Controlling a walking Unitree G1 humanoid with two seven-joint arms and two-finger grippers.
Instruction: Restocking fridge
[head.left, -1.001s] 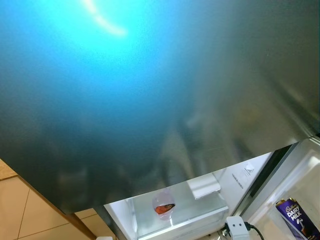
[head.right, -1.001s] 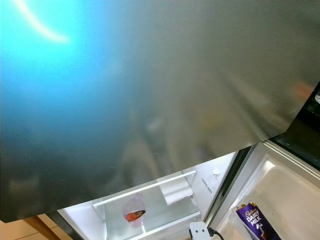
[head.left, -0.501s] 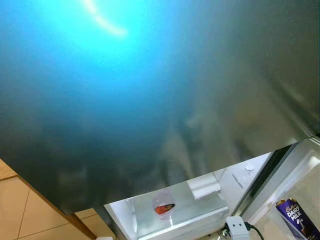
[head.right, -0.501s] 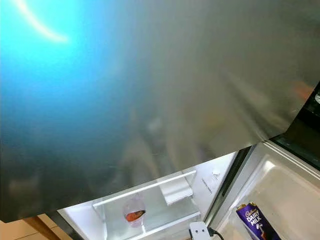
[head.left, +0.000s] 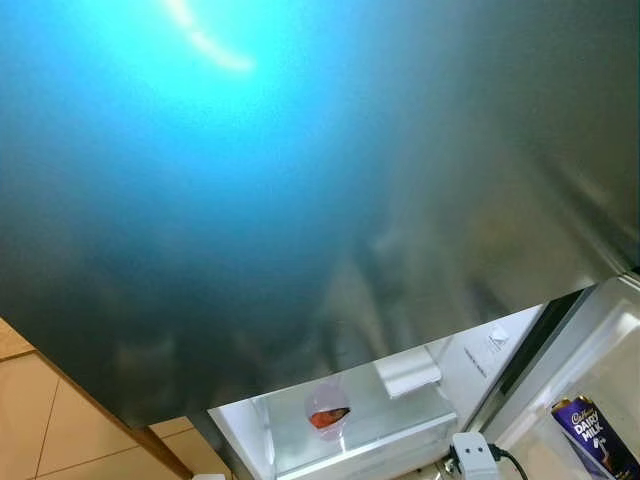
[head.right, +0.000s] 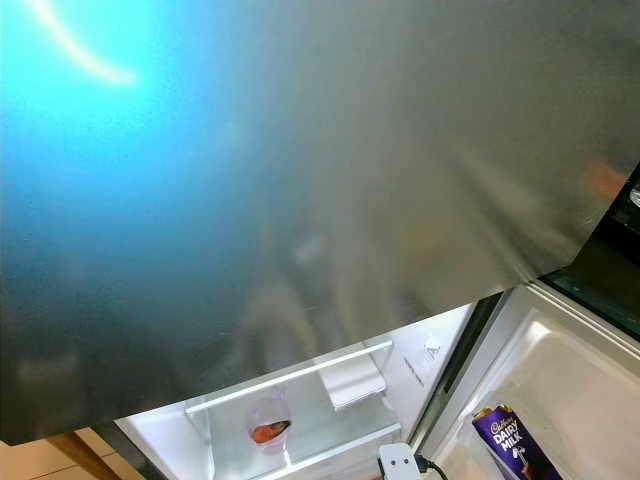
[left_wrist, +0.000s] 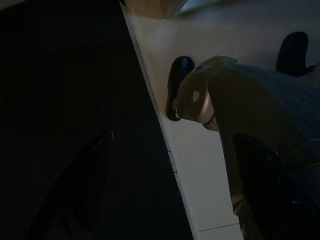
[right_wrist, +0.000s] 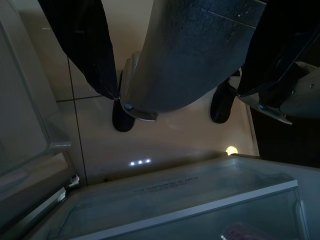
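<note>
**Robot stands close at the open fridge, arms hanging**

Nothing has moved since the earlier frames: the head views keep the same framing, and every item sits where it was. A brushed steel upper door (head.left: 330, 180) of the fridge covers most of both eye views, with a blue glare on it. Below it the lower compartment is open and lit. On its glass shelf (head.right: 330, 425) stands a small clear bag with something red-orange inside (head.left: 327, 412), and near it a white folded packet (head.left: 407, 372). On the robot's right, in the door bin (head.right: 590, 400), stands a purple Cadbury Dairy Milk pack (head.right: 512, 440). A white part of the robot's right arm, with a black cable (head.left: 475, 455), shows at the bottom edge.

Both arms hang idle, and the wrist views look down at the robot's legs and feet on the tiled floor (right_wrist: 165, 140). Whether the left or right fingers are apart or together I cannot tell.

My judgement: a few items are already stocked, the shelves have much free space, and no item is in hand now, so most of the restocking remains.
</note>
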